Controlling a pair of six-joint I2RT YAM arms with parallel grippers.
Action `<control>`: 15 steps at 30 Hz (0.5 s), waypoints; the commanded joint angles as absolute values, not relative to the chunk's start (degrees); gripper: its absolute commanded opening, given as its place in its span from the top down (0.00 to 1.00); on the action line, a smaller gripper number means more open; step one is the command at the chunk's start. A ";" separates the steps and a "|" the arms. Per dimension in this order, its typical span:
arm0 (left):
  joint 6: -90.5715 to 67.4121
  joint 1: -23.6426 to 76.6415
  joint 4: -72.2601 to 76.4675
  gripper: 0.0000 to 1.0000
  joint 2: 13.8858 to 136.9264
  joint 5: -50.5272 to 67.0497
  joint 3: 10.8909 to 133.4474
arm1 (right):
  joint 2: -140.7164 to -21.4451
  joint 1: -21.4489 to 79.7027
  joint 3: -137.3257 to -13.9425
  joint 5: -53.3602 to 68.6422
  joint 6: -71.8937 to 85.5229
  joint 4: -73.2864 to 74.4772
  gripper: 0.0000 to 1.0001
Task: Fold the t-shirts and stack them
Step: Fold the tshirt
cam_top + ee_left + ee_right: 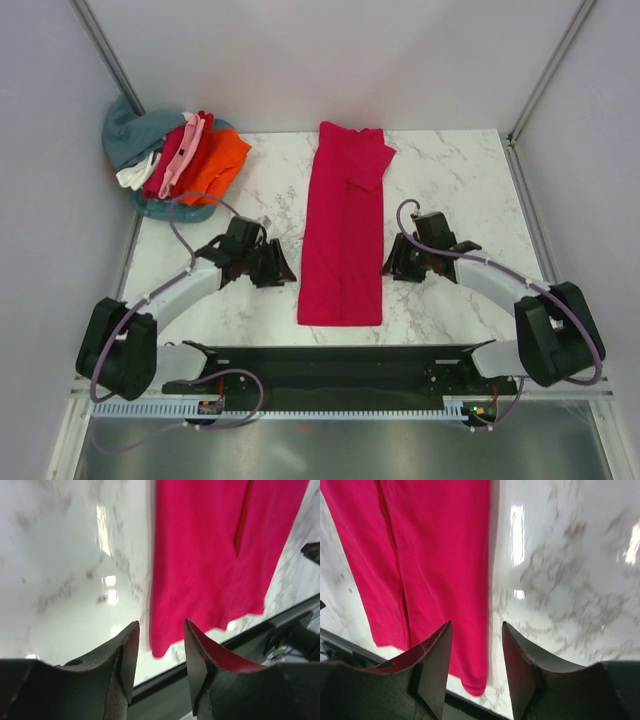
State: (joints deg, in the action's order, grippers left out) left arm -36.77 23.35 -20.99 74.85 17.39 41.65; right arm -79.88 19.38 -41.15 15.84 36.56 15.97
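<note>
A crimson-magenta t-shirt [343, 225] lies flat on the marble table, folded lengthwise into a long narrow strip running from far to near. It also shows in the left wrist view [210, 555] and the right wrist view [430, 555]. My left gripper [282, 268] is open and empty, just left of the strip's near half; its near left corner shows between the fingers [160, 650]. My right gripper [392, 265] is open and empty, just right of the strip, above its near right corner [476, 680]. A pile of other t-shirts [185, 155], orange, red, pink, white and teal-grey, lies at the far left corner.
Bare marble table [460, 190] lies right of the strip and between the pile and the strip. The black base rail [330, 365] runs along the near edge. White walls with metal posts [545, 70] close in the table.
</note>
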 commanded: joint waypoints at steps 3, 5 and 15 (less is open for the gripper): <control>-39.46 29.34 -20.21 0.51 64.18 17.31 31.93 | -69.27 28.01 -32.18 12.22 42.34 17.23 0.48; -40.95 31.28 -20.13 0.51 63.11 17.40 29.89 | -66.54 30.31 -29.63 11.43 43.85 17.49 0.49; -43.24 34.54 -16.44 0.49 62.31 16.70 23.12 | -66.44 38.22 -25.40 8.09 48.78 16.61 0.55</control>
State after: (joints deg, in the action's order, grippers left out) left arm -41.30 34.26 -20.12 62.94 16.95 23.49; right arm -65.21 36.67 -25.71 10.52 46.74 17.98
